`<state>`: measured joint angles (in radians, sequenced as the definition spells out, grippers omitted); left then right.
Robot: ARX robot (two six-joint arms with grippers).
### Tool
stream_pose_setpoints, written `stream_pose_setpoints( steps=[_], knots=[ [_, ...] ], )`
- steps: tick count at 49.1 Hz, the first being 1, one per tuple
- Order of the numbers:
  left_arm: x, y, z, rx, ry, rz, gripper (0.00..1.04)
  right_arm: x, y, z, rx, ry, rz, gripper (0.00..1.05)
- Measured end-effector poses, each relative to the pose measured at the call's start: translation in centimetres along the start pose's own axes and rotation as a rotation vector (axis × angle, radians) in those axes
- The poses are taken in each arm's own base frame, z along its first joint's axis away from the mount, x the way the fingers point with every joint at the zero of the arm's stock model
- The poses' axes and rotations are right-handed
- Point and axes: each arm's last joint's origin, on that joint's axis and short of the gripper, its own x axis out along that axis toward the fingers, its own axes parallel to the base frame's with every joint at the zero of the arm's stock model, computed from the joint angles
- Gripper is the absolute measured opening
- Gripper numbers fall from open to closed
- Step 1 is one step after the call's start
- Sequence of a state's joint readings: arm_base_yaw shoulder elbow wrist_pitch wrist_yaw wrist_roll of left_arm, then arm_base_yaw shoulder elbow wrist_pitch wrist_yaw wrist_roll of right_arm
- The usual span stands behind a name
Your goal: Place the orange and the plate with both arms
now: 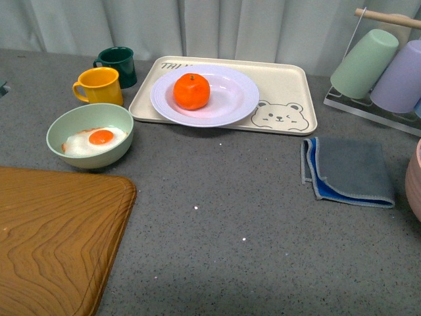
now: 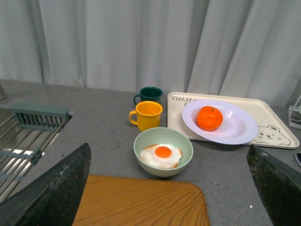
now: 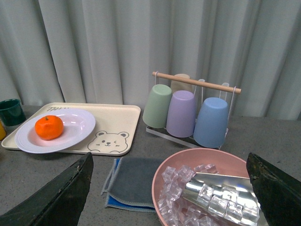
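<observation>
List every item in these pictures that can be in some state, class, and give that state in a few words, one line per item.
orange: resting in the plate
plate: upright on the tray
tray: flat on the counter
green bowl: holds a fried egg
yellow mug: upright
dark green mug: upright
cloth: folded
rack cups: upside down
pink bowl: holds ice cubes
left claw: open
right claw: open

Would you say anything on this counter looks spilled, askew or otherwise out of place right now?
Nothing stands out. The orange sits in the plate, which rests flat on the bear-printed tray. The fried egg lies inside the green bowl, both mugs stand upright, and the grey cloth lies folded beside the tray.
</observation>
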<state>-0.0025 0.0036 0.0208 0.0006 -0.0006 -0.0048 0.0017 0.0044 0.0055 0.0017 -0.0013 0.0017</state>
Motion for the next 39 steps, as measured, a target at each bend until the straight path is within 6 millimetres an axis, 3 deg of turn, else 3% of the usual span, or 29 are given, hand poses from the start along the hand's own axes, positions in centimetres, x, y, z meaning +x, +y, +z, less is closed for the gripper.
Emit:
stream_pose_setpoints(
  steps=[39],
  knots=[
    [0.00,0.00,0.00,0.000,0.000,0.000,0.98,0.00,0.00,0.00,0.000,0.000,0.000,0.95]
  ],
)
